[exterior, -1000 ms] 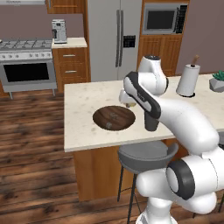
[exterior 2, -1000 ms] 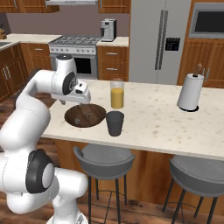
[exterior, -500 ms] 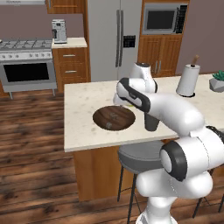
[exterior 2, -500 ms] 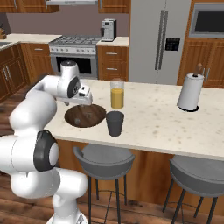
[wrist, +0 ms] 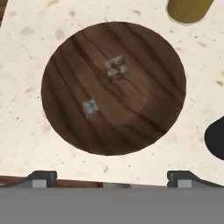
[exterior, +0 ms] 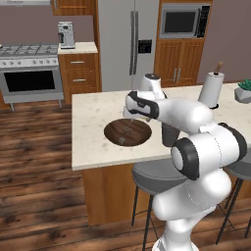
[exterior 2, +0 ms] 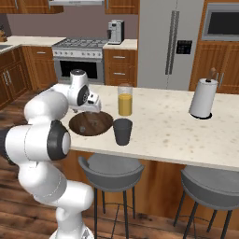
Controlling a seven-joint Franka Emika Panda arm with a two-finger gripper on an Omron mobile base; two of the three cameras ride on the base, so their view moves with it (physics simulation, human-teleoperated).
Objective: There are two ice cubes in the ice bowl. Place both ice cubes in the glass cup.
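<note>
The ice bowl [wrist: 144, 109] is a wide dark wooden dish lying directly under my hand. Two ice cubes rest in it, one [wrist: 116, 68] near the middle and a smaller-looking one [wrist: 90, 108] apart from it. My gripper [wrist: 111, 181] hovers above the bowl's edge, open, with nothing between its widely spread fingertips [wrist: 41, 177]. From the base, the gripper [exterior 2: 91, 108] hangs just over the ice bowl [exterior 2: 79, 125] [exterior: 139, 137], where a cube [exterior: 126, 129] shows faintly. The glass cup [exterior 2: 122, 131] [wrist: 215, 139], a clear glass of orange liquid, stands beside the bowl.
A dark tumbler also stands beside the bowl. A paper towel roll [exterior 2: 204, 99] sits further along the pale stone counter [exterior 2: 163, 126]. Stools [exterior 2: 112, 168] stand below the counter's front edge.
The arm has swung its elbow round and the hand has come slightly lower over the bowl. The jaws stay open; bowl, cubes and cup have not moved.
</note>
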